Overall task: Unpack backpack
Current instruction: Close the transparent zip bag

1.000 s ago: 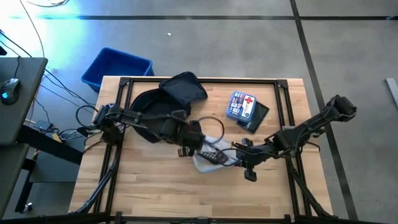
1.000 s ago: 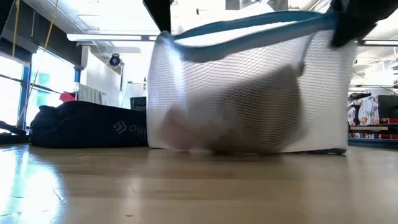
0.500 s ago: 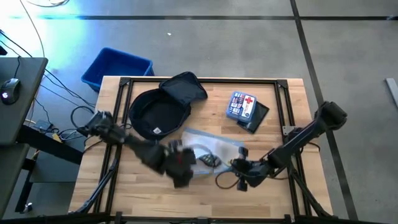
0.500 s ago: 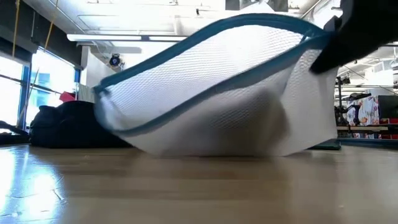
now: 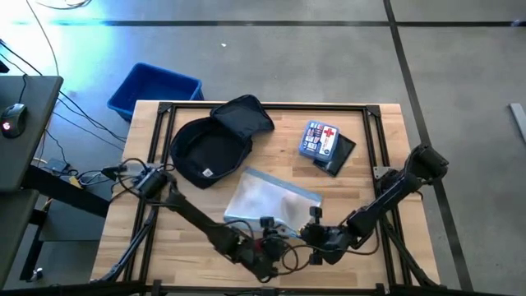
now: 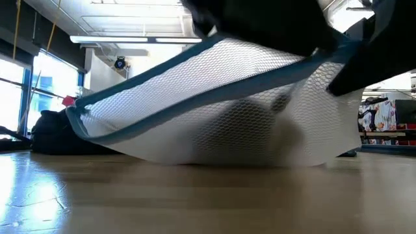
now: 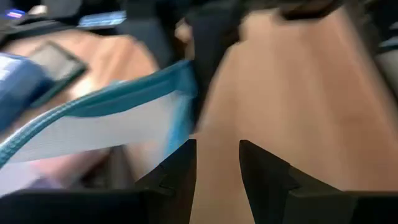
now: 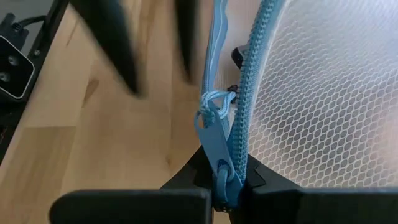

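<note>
- Carrying everything: a pale wooden table (image 5: 189, 247) with plank grain and a black metal frame along its edges, standing on a grey concrete floor (image 5: 271, 57).
- Sitting on the floor beyond the table's far-left corner: a blue rectangular plastic bin (image 5: 154, 89).
- Showing behind the table in the low view: bright ceiling strip lights and windows.
- Lying open near the far edge, left of centre: the rounded dark navy soft fabric backpack (image 5: 215, 141), flap folded back, black lining showing.
- Resting near the far-right corner: a small blue first-aid kit with a red cross (image 5: 320, 139), on a flat dark object.
- Spreading across the table's middle toward the near edge: a white mesh pouch with a light-blue zip border (image 5: 267, 199), honeycomb weave, sagging.
- Hovering low at the near edge: the left gripper (image 5: 256, 247), fingers (image 7: 181, 167) parted, holding nothing.
- Pinching the pouch's blue zip edge just beside it: the right gripper (image 5: 316, 238), fingers pressed together.
</note>
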Controlling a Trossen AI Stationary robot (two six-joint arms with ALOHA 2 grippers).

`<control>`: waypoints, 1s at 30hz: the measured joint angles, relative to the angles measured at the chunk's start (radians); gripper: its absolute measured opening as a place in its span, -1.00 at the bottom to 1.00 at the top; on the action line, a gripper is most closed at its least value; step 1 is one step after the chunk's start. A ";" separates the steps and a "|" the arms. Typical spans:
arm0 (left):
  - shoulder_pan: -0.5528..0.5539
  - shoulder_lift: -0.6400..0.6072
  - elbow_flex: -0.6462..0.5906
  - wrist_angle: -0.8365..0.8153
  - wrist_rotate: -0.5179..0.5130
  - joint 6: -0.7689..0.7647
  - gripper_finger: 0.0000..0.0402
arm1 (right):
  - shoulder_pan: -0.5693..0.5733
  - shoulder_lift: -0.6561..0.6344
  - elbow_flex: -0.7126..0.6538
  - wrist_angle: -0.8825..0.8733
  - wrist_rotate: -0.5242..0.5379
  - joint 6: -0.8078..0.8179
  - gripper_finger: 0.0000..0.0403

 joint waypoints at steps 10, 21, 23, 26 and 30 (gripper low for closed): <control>-0.001 0.004 0.007 0.010 -0.125 0.006 -0.50 | 0.000 0.000 0.000 0.003 0.010 0.000 -1.00; 0.009 -0.005 0.007 -0.193 -0.108 0.183 -0.62 | 0.002 0.000 0.000 0.003 0.010 -0.018 -1.00; 0.020 -0.005 0.007 -0.233 -0.108 0.146 -0.69 | 0.001 0.000 0.000 0.003 0.013 -0.018 -1.00; 0.018 -0.005 0.011 -0.269 -0.098 0.136 -0.80 | 0.001 0.001 0.000 0.003 0.013 -0.018 -1.00; -0.017 -0.002 0.108 -0.350 0.019 0.168 -0.90 | 0.001 0.001 0.000 0.003 0.012 -0.018 -1.00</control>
